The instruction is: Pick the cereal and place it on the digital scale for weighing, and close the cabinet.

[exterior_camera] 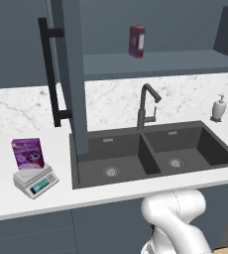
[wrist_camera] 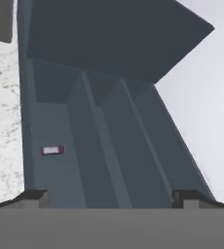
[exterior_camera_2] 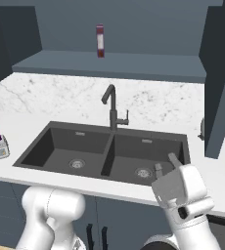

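The left base view shows the cereal (exterior_camera: 28, 153) standing on the digital scale (exterior_camera: 35, 180); the hand view shows the tool (wrist_camera: 112, 195) wide open, empty.

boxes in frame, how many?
2. The cereal stands on the digital scale at the counter's left; a dark maroon box stands on the open cabinet's shelf above the sink. Others may be hidden behind the doors.

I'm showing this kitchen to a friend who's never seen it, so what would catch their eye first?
Probably the bright purple cereal box, standing on the digital scale on the white counter left of the sink. Next, the cabinet above, its doors swung open with a dark maroon box alone on the shelf. The robot's hand hangs open in front of the counter.
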{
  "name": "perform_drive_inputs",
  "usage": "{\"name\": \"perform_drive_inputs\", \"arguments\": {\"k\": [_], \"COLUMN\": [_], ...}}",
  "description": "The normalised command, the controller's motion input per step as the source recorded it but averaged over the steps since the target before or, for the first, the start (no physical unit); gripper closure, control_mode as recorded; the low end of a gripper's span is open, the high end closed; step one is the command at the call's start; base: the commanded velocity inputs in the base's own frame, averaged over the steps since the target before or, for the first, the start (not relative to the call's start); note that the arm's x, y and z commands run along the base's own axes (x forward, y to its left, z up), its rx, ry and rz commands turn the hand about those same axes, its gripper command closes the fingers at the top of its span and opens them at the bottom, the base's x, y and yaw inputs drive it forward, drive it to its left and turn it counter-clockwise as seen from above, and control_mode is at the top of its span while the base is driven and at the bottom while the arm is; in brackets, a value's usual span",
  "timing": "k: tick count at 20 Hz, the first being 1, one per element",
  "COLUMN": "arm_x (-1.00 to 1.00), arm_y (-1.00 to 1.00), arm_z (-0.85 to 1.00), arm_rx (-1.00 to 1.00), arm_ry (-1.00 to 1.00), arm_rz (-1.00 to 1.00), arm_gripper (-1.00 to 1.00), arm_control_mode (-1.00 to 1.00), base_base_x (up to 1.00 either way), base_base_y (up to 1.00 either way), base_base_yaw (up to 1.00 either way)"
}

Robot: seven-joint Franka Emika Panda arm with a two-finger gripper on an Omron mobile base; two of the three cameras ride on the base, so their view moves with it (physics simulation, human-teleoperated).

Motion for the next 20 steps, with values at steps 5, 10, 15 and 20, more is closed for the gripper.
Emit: {"name": "perform_drive_inputs", "arguments": {"k": [5, 10, 15, 20], "arm_x": [0.0, 0.0, 0.0, 0.22], "arm_y": [-0.49, -0.67, -0.42, -0.37], "arm_z": [-0.08, 0.0, -0.17, -0.33], "arm_rx": [0.05, 0.07, 0.0, 0.0], "arm_ry": [0.07, 0.16, 0.14, 0.13], "arm_rz": [-0.04, -0.02, 0.0, 0.0], "arm_gripper": [-1.0, -1.0, -1.0, -1.0], "arm_control_mode": [-1.0, -1.0, -1.0, -1.0], "base_base_x": [0.0, 0.0, 0.0, 0.0], "base_base_y": [0.0, 0.0, 0.0, 0.0], "base_base_yaw": [0.0, 0.0, 0.0, 0.0]}}
